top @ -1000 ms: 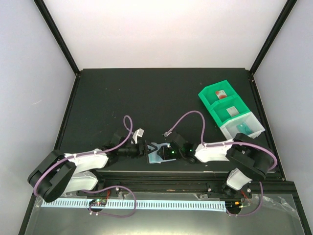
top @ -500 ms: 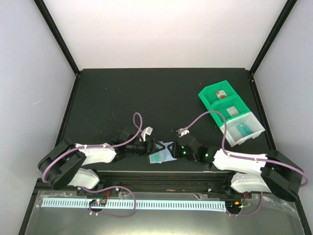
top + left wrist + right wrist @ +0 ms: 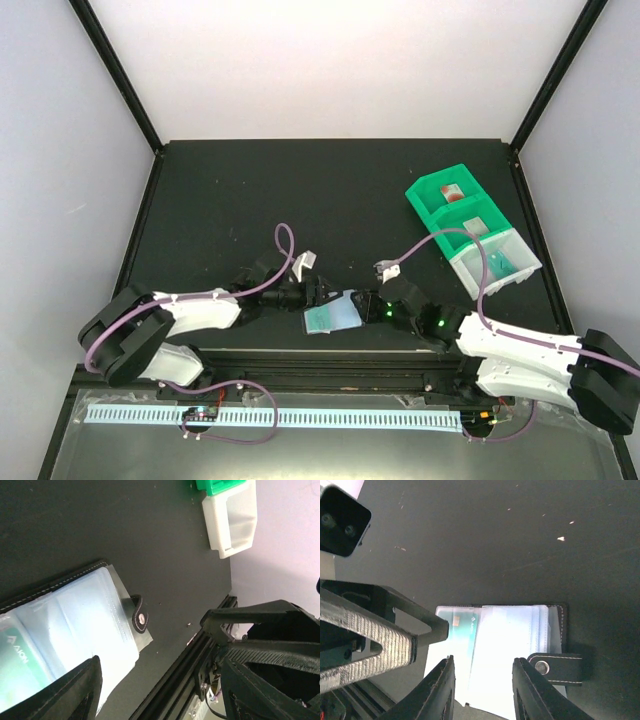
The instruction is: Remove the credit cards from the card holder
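Observation:
The card holder (image 3: 340, 312) lies open near the table's front edge, pale blue-grey inside up, with its black clasp tab (image 3: 555, 669) at one end. A teal-green credit card (image 3: 319, 319) sits in its left sleeve; it also shows in the right wrist view (image 3: 457, 630). No red card shows in the holder. My left gripper (image 3: 312, 293) is open at the holder's card end, and one of its fingers (image 3: 420, 625) lies over that corner. My right gripper (image 3: 368, 303) is open, its jaws spread over the pale sleeves (image 3: 520, 635).
A green bin tray (image 3: 425, 192) stands at the back right with a red card (image 3: 455, 190) in one compartment. The clear bin (image 3: 472, 268) joined to it holds a teal card (image 3: 497, 260). The table's black front rail (image 3: 200, 650) runs just beside the holder.
The holder still lies open and flat, in about the same place. The right arm has risen and moved a little to the right. The left gripper moved right.

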Available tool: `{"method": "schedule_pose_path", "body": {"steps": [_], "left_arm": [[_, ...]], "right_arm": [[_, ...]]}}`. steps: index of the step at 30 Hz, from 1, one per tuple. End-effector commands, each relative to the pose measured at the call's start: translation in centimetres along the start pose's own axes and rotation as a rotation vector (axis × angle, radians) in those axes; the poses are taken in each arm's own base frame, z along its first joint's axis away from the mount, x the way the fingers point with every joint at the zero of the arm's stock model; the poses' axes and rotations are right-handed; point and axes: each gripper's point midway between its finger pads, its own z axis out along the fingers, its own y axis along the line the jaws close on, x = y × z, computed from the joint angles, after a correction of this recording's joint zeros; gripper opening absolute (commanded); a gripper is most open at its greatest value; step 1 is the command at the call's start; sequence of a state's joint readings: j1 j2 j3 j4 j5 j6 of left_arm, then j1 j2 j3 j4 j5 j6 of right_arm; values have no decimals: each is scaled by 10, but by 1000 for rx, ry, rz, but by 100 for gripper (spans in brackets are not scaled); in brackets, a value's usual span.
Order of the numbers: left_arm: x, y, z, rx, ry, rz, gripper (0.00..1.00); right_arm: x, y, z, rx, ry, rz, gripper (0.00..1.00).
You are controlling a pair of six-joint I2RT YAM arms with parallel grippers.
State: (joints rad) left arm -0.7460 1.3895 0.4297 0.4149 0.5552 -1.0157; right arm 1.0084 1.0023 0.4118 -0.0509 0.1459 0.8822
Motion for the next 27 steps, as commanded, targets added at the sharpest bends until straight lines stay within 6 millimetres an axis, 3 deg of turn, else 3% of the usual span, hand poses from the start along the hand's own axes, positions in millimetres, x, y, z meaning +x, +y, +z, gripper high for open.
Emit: {"method": "schedule_pose_path", "body": {"steps": [1,13,19,27], "left_arm": [[-14,2,-12,-45,-69,35,66],[-4,47,-47,-156,-130,-44,67],[2,59,-58,-165,-153,-69,68],[9,64,-64,-169,-160,-69,68]], "right_arm": [[1,19,4,-75,27,-48,34],[24,46,32,-140,190,-79,28],[36,59,49,-142,259,-105,26],[49,47,74,-55,313,-115,24]]}}
